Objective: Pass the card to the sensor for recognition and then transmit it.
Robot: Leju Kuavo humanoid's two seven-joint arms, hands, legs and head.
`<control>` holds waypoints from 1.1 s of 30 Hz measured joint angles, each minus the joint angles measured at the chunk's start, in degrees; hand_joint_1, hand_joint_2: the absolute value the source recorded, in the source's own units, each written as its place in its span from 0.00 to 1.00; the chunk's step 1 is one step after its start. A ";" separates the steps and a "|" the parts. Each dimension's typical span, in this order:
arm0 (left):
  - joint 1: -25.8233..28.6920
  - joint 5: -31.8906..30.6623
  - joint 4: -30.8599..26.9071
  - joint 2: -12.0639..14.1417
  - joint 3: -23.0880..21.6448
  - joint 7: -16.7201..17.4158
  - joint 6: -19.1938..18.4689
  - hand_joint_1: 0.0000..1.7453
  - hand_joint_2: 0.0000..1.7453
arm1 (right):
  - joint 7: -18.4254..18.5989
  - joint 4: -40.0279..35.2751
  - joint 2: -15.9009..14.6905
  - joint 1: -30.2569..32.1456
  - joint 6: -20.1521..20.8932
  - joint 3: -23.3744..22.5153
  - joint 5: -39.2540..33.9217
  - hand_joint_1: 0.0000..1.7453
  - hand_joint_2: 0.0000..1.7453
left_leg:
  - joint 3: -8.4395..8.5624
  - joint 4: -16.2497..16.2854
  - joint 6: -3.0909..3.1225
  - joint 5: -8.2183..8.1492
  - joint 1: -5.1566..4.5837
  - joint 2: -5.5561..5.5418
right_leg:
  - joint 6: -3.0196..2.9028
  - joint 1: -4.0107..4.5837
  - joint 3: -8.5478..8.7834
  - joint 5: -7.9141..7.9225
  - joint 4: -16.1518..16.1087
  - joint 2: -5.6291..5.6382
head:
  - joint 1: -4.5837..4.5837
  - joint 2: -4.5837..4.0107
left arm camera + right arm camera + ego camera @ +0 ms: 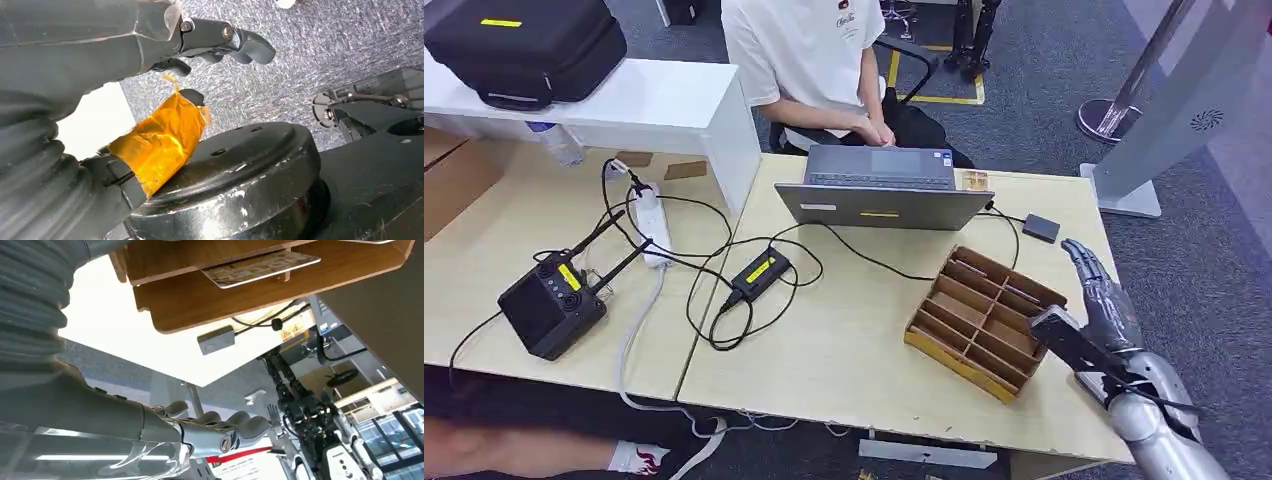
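1. Head view: the right hand point(1096, 292) hovers over the table's point(844, 350) right edge, just beside the wooden tray point(984, 320), its fingers stretched out and apart, holding nothing. The tray has open compartments; whether the card lies in one I cannot tell from here. Beyond the hand a small grey sensor point(1041, 228) lies on the table, its cable running toward the laptop point(881, 187). A person in a white shirt point(809, 50) sits behind the laptop. Further left are a power strip point(653, 224), a black box with antennas point(552, 304) and a black case point(524, 45) on a white shelf.

2. Left wrist view: the left hand point(165, 55) hangs over grey carpet point(300, 45), fingers loosely curled with nothing in them. Amber tape point(160, 142) wraps its thumb.

3. Right wrist view: the right hand's fingers point(235, 427) are extended, apart and empty. The card point(260, 267) leans on edge in a tray point(210, 305) compartment, untouched, well apart from the fingers. The sensor point(216, 339) sits on the table just past the tray.
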 joint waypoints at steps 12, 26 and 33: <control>0.00 -0.15 0.00 0.00 -0.02 0.07 -0.04 0.00 1.00 | 0.33 0.13 0.00 0.04 0.07 -0.39 0.37 0.00 1.00 | 0.00 0.00 0.00 0.00 0.00 0.00 | 0.00 -0.01 0.00 0.00 0.00 0.00 | 0.00 0.00; 0.00 -0.52 0.00 0.00 -0.28 0.09 -0.09 0.00 1.00 | -0.02 0.44 0.11 0.59 0.17 -0.72 1.11 0.00 1.00 | 0.00 0.00 0.00 0.00 0.00 0.00 | 0.00 0.00 0.01 0.00 0.00 0.00 | 0.00 0.00; -0.01 -0.96 0.00 0.00 -0.94 0.15 -0.15 0.00 1.00 | -0.11 1.22 0.96 0.61 0.68 -0.46 1.29 0.00 1.00 | -0.01 0.00 0.00 0.00 0.00 -0.01 | 0.00 0.00 0.03 0.00 0.00 0.00 | 0.00 0.00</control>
